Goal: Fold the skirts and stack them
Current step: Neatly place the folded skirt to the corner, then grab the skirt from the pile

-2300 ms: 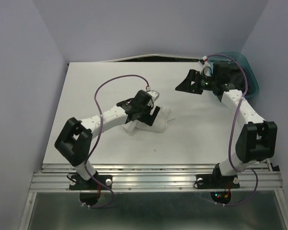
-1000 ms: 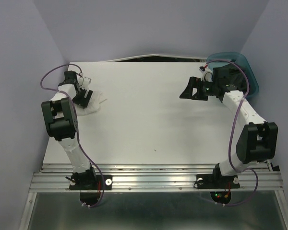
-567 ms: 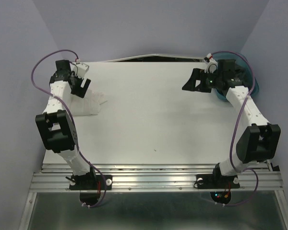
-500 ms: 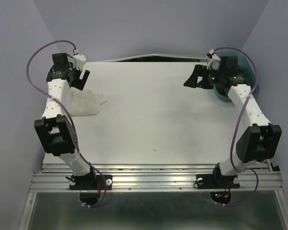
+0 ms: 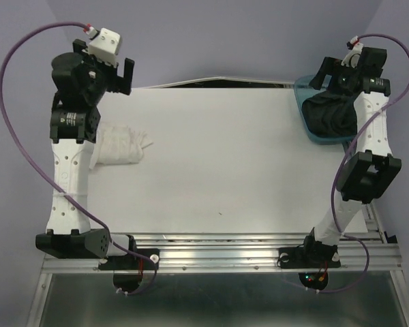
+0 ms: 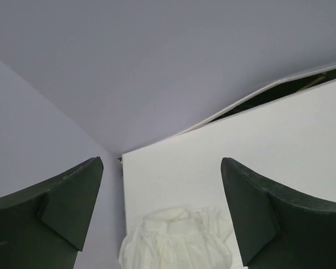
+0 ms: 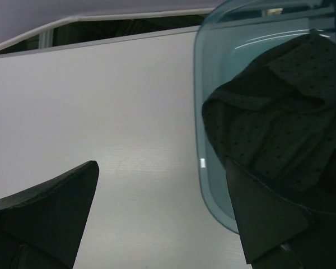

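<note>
One blk skirt (image 7: 280, 129) in teal bin (image 7: 200, 112), white skirt (image 5: 123, 144) on table (image 5: 225, 157); L pincer (image 6: 161, 161), R pincer (image 7: 162, 163) wide.

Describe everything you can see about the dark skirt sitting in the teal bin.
The dark skirt is soft charcoal-black cloth sprinkled with tiny dark dots. It is not folded: it lies crumpled in loose, overlapping folds, heaped inside the teal bin at the table's far right corner, and it fills most of the bin. A strip of the bin's floor shows bare along its left side. Only the bin appears to touch it.
</note>
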You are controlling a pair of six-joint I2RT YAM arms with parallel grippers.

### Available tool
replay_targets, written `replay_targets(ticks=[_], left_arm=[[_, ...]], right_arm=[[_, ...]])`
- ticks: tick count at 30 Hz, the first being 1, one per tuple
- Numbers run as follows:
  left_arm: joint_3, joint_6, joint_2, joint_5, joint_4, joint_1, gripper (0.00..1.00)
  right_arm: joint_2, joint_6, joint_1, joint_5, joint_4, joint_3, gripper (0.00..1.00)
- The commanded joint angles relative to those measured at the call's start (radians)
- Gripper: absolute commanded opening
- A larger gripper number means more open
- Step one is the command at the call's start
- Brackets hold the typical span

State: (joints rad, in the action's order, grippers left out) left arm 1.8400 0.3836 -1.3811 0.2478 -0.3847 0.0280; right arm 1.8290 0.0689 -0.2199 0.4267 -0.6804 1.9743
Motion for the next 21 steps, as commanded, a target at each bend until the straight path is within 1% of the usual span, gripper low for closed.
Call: replay_targets(ticks=[1,2,3,5,6,12,15,18,20,21], left_arm=[[-0.202,-0.014,0.082,-0.118,0.068,-0.143,0.99],[-0.203,-0.002,0.108,-0.145,0.101,-0.161,0.99],[-0.287,0.006,0.134,-0.162,0.125,-0.174,0.99],[-0.334,0.011,0.172,-0.17,0.139,-0.183,0.99],[-0.356,0.012,0.177,-0.173,0.136,-0.183,0.99],[-0.41,0.014,0.194,-0.202,0.127,-0.183,0.99],[-0.42,0.0,0.192,-0.205,0.124,-0.183,0.99],[-0.421,-0.011,0.186,-0.208,0.124,-0.183,0.99],[-0.413,-0.012,0.18,-0.205,0.124,-0.183,0.99],[-0.412,-0.014,0.179,-0.203,0.122,-0.183,0.99]], right_arm=[[0.146,-0.058,-0.032,-0.181,-0.061,0.148,1.0],[0.147,-0.082,-0.032,-0.181,-0.059,0.168,1.0],[0.203,-0.099,-0.032,-0.216,-0.059,0.191,1.0],[0.26,-0.106,-0.032,-0.253,-0.053,0.248,1.0],[0.309,-0.115,-0.032,-0.302,-0.047,0.259,1.0],[0.446,-0.132,-0.032,-0.437,-0.002,0.261,1.0],[0.476,-0.127,-0.032,-0.517,0.01,0.244,0.99],[0.496,-0.127,-0.032,-0.551,0.025,0.222,0.94],[0.501,-0.133,-0.032,-0.556,0.03,0.218,0.81],[0.501,-0.135,-0.032,-0.554,0.028,0.216,0.73]])
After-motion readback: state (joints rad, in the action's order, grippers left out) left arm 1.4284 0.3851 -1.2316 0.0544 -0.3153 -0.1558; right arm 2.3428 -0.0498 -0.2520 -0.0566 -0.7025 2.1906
